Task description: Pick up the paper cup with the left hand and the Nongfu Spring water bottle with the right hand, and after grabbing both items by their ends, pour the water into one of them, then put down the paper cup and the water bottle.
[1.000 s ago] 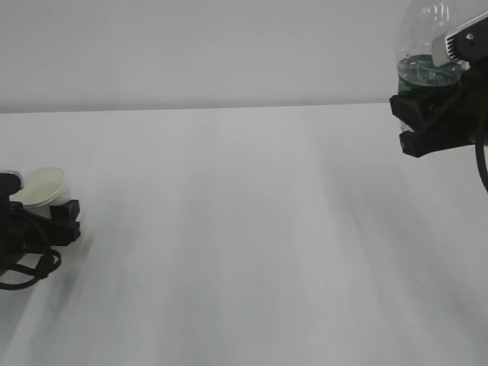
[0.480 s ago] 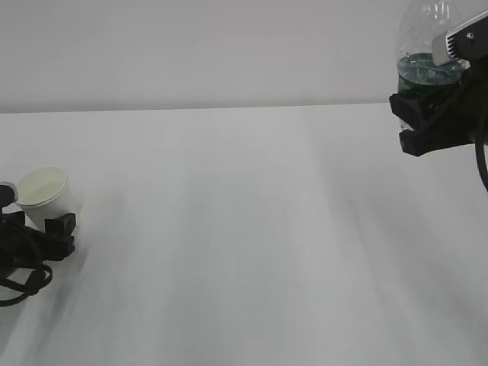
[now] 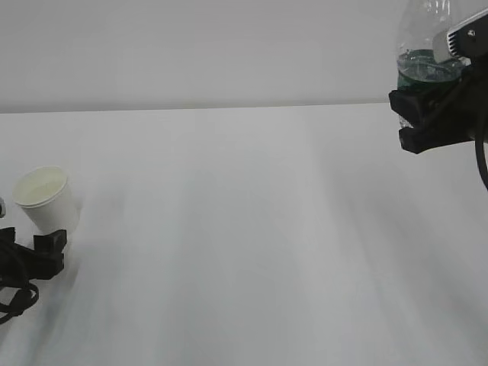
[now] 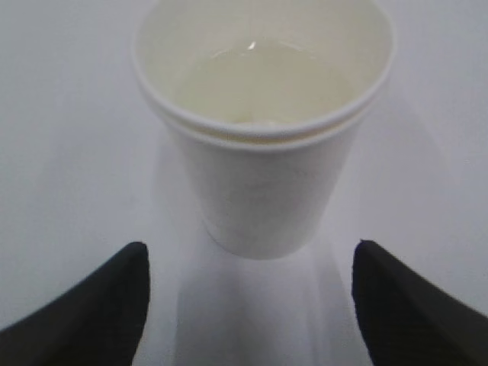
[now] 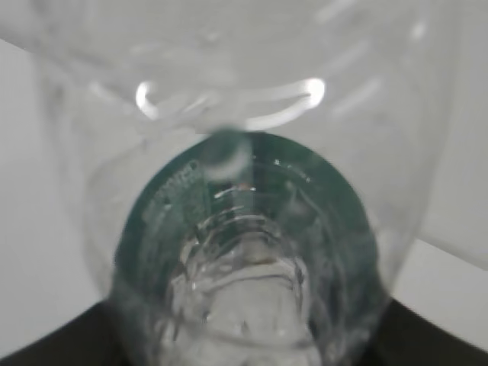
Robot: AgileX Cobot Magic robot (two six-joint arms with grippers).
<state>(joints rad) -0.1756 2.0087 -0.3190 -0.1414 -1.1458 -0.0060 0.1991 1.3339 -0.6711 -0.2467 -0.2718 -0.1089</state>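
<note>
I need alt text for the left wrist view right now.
A white paper cup stands upright on the white table, water visible inside. The left hand is open, its two black fingertips on either side below the cup, not touching it.

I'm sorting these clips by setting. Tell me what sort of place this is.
Probably a lab or test bench, not a home: a bare white table against a plain pale wall, holding only a paper cup, while the right hand holds a water bottle up in the air. Nothing domestic shows.
</note>
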